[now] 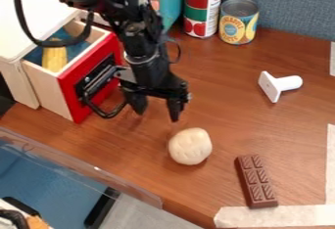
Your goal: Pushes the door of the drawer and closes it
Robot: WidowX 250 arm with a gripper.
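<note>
One open drawer [50, 90], tool [157, 115] beside front edge, white ball [190, 146] apart

Drawer front [70, 96], 9 o'clock: red; handle [98, 81]: black. Drawer side [47, 88]: pale wood. Fruit can [237, 23], 1 o'clock: blue, yellow fruit pattern. Banded can [200, 8], 12 o'clock: red, green, white. Tabletop [216, 91]: reddish-brown. Chocolate bar [256, 181], 5 o'clock: brown, grid pattern.

At my upper left is the drawer [73, 95], a toy [55, 57] inside. Two cans [237, 27] stand side by side at the top, my pedestal [278, 85] lies right, a bun [190, 146] below centre, a chocolate bar [256, 181] lower right.
</note>
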